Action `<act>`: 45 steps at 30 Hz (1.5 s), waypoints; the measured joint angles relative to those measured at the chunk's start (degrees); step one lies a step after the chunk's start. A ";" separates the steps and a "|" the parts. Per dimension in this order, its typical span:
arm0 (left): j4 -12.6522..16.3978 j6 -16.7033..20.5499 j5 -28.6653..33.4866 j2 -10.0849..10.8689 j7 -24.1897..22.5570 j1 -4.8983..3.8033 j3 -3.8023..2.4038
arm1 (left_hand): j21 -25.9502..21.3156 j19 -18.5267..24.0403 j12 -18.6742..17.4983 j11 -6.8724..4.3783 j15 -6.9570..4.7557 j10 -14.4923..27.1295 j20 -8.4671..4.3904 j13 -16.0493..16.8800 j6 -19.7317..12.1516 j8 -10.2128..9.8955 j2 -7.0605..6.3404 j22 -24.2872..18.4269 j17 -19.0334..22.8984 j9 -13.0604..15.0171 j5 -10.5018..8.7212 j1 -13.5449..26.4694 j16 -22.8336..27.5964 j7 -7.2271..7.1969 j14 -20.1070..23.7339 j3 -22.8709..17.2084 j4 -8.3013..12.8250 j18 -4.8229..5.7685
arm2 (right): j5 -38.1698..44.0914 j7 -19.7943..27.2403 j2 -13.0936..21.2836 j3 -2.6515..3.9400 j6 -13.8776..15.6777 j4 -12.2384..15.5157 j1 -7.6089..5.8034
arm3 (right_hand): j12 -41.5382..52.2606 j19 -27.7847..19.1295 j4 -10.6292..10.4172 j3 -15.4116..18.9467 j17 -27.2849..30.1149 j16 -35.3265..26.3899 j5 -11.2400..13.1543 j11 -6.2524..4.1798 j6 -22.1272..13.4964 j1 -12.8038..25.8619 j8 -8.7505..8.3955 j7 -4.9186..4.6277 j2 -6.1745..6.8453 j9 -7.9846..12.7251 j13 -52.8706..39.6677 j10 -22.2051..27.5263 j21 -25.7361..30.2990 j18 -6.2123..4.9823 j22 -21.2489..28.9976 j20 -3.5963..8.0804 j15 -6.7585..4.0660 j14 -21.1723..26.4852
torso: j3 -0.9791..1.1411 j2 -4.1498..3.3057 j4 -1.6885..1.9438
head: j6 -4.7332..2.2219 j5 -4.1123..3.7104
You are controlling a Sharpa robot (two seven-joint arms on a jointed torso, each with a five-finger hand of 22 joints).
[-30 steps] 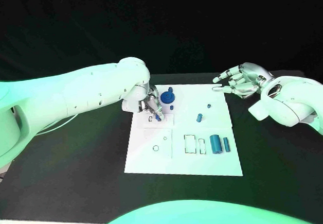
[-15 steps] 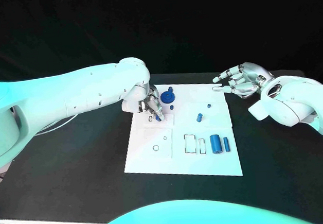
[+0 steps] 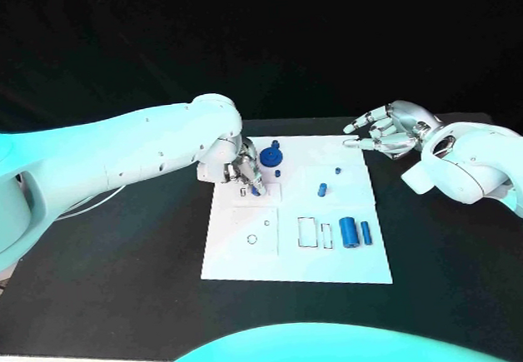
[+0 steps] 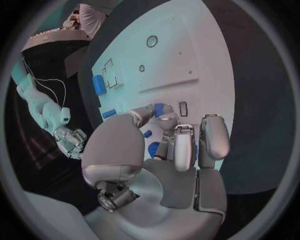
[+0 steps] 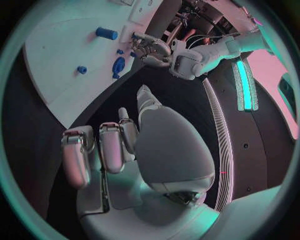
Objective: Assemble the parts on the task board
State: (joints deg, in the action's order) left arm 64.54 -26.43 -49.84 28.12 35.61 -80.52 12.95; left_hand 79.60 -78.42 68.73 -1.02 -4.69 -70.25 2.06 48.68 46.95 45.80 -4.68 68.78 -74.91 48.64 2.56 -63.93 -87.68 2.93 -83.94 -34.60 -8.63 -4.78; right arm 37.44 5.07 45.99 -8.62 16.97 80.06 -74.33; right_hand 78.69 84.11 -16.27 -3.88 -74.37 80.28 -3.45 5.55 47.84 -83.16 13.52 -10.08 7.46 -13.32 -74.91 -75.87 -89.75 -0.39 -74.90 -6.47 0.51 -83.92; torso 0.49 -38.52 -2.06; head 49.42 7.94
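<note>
From the head we look steeply down on the task board [image 3: 295, 237]. Our left wrist camera sits close behind the left hand [image 4: 169, 145], facing the board; the right wrist camera sees it obliquely from farther away.

Blue parts [image 3: 349, 231] (apparently plain) on white task board [image 3: 294, 258].

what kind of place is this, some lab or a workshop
Most likely a robotics lab test bench: a white task board with small blue parts lies on a black table, and the left robot hand works over it against a dark backdrop.
</note>
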 measured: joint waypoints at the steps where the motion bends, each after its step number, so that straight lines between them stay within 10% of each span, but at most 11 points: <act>1: -0.06 0.00 0.00 -0.03 0.00 0.01 0.00 | 0.00 0.00 0.00 0.00 0.00 0.00 0.00 0.00 0.07 0.00 0.00 -0.03 0.00 0.00 0.00 0.00 0.00 -0.06 0.00 0.00 0.00 0.00 | 0.00 0.00 0.01 0.00 0.00 0.01 0.00 | 0.00 0.00 0.00 0.00 0.00 0.00 0.00 0.00 0.00 0.00 0.00 0.00 0.00 0.00 0.00 0.00 0.00 0.00 0.00 0.00 0.00 0.00 | 0.00 0.00 0.00 | 0.01 -0.02; 26: -4.14 -3.46 1.10 -2.38 -0.05 0.08 -0.28 | 0.00 0.00 0.00 0.02 0.00 -0.03 0.00 0.01 0.89 -0.01 0.03 -0.18 0.00 -0.06 -0.05 -0.03 0.00 0.14 0.00 1.58 -0.63 -0.01 | 0.02 -0.04 0.17 0.00 0.01 0.21 -0.03 | 0.00 0.00 0.00 0.00 0.00 0.00 0.00 0.00 0.00 0.00 0.00 0.00 0.00 0.00 0.00 0.00 0.00 0.00 -0.04 0.00 0.00 0.00 | 0.04 -0.02 -0.03 | 0.46 -0.48; 45: -5.55 -5.31 1.46 -3.25 -0.02 0.03 -0.29 | 0.00 0.00 0.00 0.02 0.00 -0.02 0.00 -0.11 1.03 -0.41 2.51 -0.27 0.00 -0.03 0.08 -1.00 -0.23 0.03 0.00 4.51 -2.75 0.00 | 0.03 -0.09 0.24 0.00 0.02 0.33 -0.06 | 0.00 0.00 0.24 0.24 0.00 0.00 0.00 0.00 -0.15 0.00 0.44 -0.15 0.00 -0.06 0.00 0.00 0.00 0.00 -0.02 0.00 0.00 0.00 | 0.04 0.02 0.00 | 0.43 -0.60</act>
State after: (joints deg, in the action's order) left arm 58.99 -31.74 -48.37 24.86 35.59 -80.49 12.66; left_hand 79.60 -78.42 68.72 -0.99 -4.69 -70.27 2.06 48.57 47.98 45.39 -2.17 68.50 -74.90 48.61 2.63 -64.92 -87.91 2.96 -83.94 -30.08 -11.38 -4.78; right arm 37.47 4.98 46.22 -8.62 17.00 80.38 -74.39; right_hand 78.69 84.11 -16.04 -3.64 -74.37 80.28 -3.45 5.55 47.68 -83.16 13.96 -10.23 7.46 -13.38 -74.90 -75.87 -89.75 -0.39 -74.93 -6.47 0.51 -83.92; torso 0.53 -38.50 -2.06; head 49.84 7.34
